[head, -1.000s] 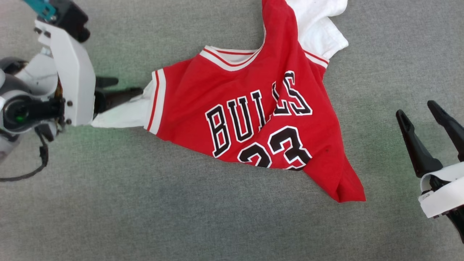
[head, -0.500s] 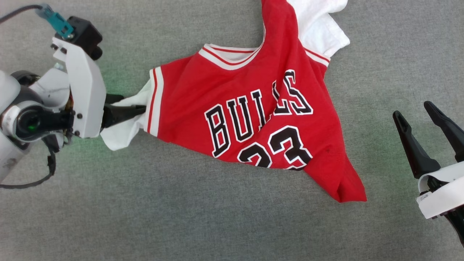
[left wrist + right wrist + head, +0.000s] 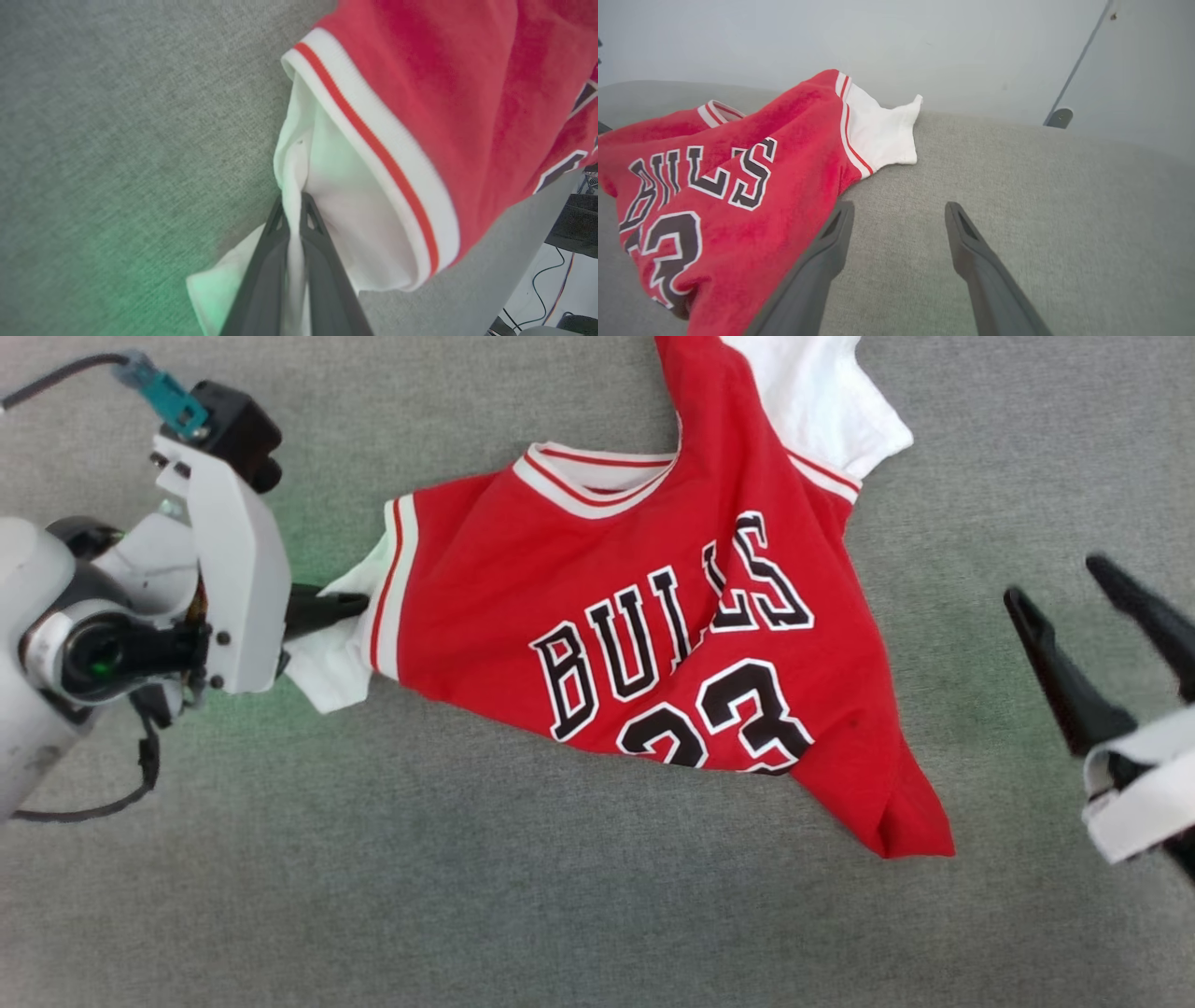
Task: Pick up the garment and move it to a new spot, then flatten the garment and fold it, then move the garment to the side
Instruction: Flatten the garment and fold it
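Note:
The garment, a red jersey with white sleeves and black "BULLS" lettering, lies crumpled across the grey cloth surface. Its left white sleeve is pinched by my left gripper, which is shut on it. In the left wrist view the two dark fingers clamp a fold of the white sleeve. My right gripper stands open to the right of the jersey, apart from it. In the right wrist view the open right gripper hovers over bare cloth beside the garment.
The grey surface ends at a pale wall behind the jersey. In the left wrist view, cables and dark equipment show past the surface's edge at the lower right.
My left gripper has moved right onto the white sleeve and shut on it, bunching the sleeve. The head view has shifted slightly. The right gripper has stayed open.

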